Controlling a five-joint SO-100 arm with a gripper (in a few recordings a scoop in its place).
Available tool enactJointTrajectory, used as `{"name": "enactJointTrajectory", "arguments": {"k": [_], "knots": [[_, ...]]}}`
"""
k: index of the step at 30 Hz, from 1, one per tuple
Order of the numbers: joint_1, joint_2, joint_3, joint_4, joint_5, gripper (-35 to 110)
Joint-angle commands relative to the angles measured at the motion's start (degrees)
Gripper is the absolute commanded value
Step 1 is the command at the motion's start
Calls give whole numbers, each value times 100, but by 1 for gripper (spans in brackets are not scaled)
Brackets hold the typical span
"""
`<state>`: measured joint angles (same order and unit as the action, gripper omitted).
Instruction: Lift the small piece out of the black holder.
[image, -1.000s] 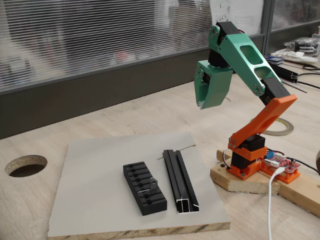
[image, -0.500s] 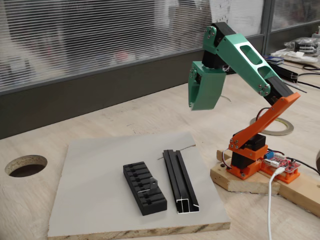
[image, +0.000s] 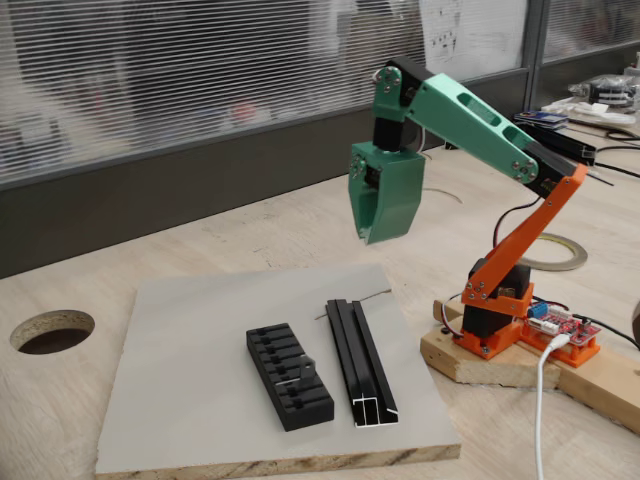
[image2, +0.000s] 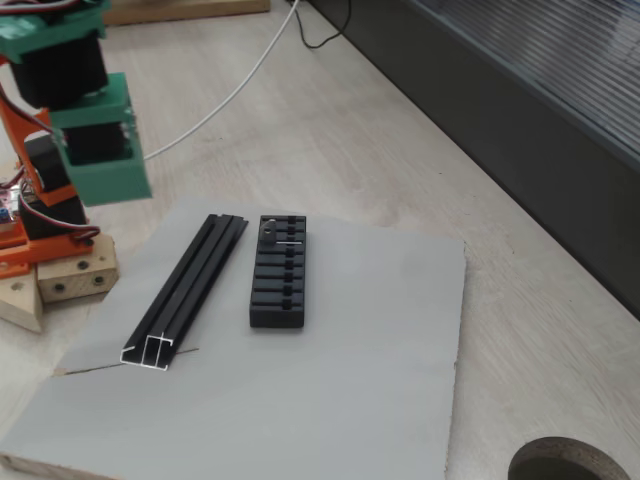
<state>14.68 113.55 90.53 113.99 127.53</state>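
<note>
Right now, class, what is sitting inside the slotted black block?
The small grey bracket stands in one slot of the black holder, near one end. Its upper part shows; the part down inside the slot is hidden.

Matt black plastic holder (image: 288, 376) and glossy black rail (image: 360, 362) lie on a smooth grey board (image: 190, 380).

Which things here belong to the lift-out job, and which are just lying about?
Job:
- bracket, sitting in a slot near one end of the holder
- holder
- claw, hanging high above the board

Lying about:
- rail beside the holder
- tape ring
- table hole
</note>
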Motion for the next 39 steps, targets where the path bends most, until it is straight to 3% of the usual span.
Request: {"name": "enactJointTrajectory", "arguments": {"k": [1, 5, 16, 33, 39], "knots": [[-237, -88, -26, 167, 79, 4], [-457, -114, -26, 167, 387, 4], [-1881, -817, -26, 167, 3199, 4], [-3199, -1222, -88, 158, 5985, 4], [-3437, -1301, -35, -1028, 6240, 4]]}}
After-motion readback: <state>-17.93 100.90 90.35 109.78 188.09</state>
